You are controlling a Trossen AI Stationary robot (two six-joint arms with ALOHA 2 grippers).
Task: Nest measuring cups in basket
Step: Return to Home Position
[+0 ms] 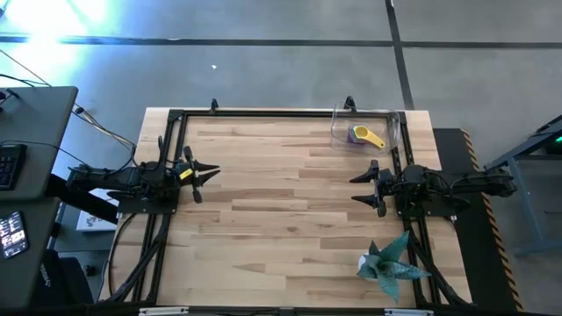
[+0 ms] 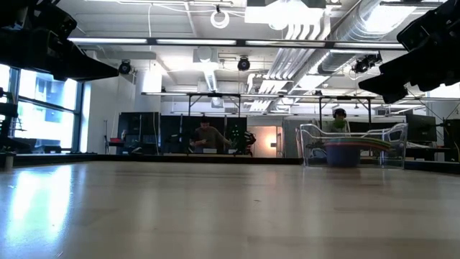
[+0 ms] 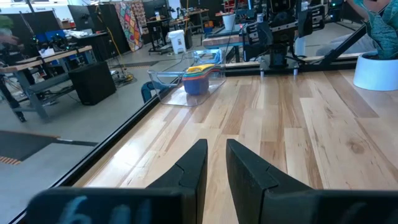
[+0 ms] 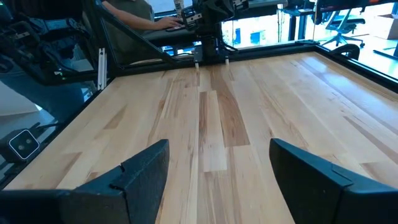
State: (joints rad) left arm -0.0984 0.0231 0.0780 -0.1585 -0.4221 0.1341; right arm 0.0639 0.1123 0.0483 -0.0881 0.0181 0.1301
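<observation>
Clear basket [image 1: 335, 128] with seemingly nested measuring cups [image 1: 361, 134]; left claw [image 3: 216, 145] nearly together, right claw [image 4: 219, 144] spread.

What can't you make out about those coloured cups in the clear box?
- Number of measuring cups: high view, the top one covers those nested below.
- Lower cups' colours: low view, smeared behind the basket wall.
- Handles: left wrist view, too small to separate.
</observation>
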